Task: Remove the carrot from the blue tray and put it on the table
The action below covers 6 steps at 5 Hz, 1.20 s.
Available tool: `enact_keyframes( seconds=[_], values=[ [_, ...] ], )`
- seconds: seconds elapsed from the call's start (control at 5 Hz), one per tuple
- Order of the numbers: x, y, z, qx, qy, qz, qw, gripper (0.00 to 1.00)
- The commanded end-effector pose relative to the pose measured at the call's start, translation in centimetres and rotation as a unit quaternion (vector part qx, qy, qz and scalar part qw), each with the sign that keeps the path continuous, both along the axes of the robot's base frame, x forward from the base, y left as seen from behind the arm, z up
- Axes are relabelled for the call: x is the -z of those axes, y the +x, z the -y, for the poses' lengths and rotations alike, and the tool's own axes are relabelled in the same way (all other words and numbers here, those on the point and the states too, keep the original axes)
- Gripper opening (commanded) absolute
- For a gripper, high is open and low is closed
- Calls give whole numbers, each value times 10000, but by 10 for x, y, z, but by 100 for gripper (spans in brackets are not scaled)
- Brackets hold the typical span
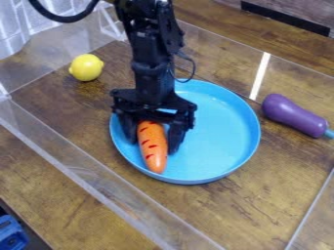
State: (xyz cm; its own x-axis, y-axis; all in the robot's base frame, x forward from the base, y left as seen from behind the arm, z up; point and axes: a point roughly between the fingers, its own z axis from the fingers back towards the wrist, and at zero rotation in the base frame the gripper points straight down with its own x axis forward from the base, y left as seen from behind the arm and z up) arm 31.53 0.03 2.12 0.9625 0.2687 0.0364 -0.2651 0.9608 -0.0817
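The carrot (152, 145) was recorded lying in the near-left part of the blue tray (229, 122), beneath the end effector (152, 128), whose jaws were closed on either side of it, gripping it, while a lemon (86, 67) and eggplant (295, 114) were noted on the worktop (78, 166).

My arm is all matte black, built of blocky jointed segments, with thin black cables looping beside it, ending in a black two-fingered gripper (152, 122).
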Motion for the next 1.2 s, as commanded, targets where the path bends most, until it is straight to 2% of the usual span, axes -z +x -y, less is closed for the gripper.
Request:
enact_keyframes(
  seconds=[0.0, 0.2, 0.8, 1.0],
  values=[
    [-9, 18, -4, -102, 6, 113, 9999, 100],
    [-5, 18, -9, -76, 36, 92, 9999, 0],
    [-62, 26, -13, 290, -1, 332, 9990, 0],
    [-91, 23, -21, 485, 10, 461, 9978, 0]
  ],
)
